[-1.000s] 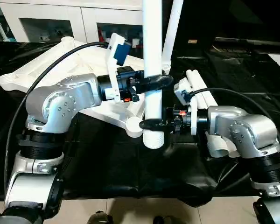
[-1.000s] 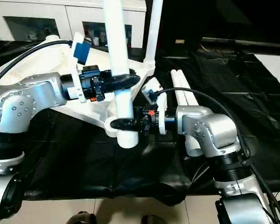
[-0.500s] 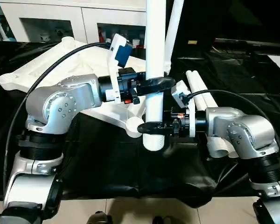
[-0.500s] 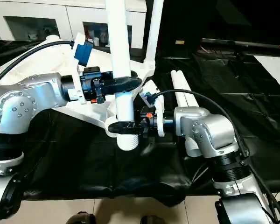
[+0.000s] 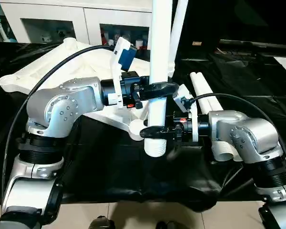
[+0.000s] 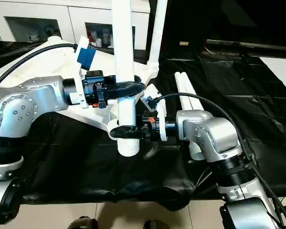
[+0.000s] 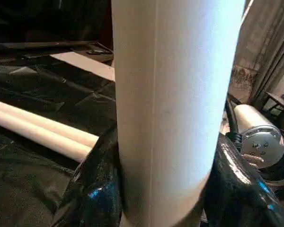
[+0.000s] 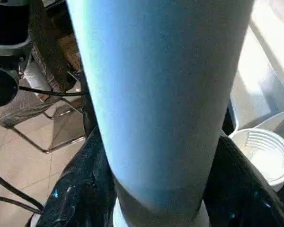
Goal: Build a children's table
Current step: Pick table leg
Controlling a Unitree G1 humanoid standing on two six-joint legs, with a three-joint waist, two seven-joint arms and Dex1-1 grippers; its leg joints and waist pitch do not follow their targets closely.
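The children's table top lies upside down on black cloth at the back left. Its near round corner socket sits just left of the leg I hold. That white leg stands upright in front of me. My left gripper is shut on its middle, black fingers pressed to both sides. My right gripper is shut on it lower down, just above the ribbed bottom end, fingers hugging the tube. Another leg stands upright at the top's far corner.
Two more white legs lie side by side on the black cloth, behind my right arm. White cabinets line the back wall. The cloth's front edge drops to a tiled floor.
My right gripper has closed in on the leg's lower end. The leg has sunk a little, its bottom end now slightly lower and nearer the corner socket. The left grip is unchanged.
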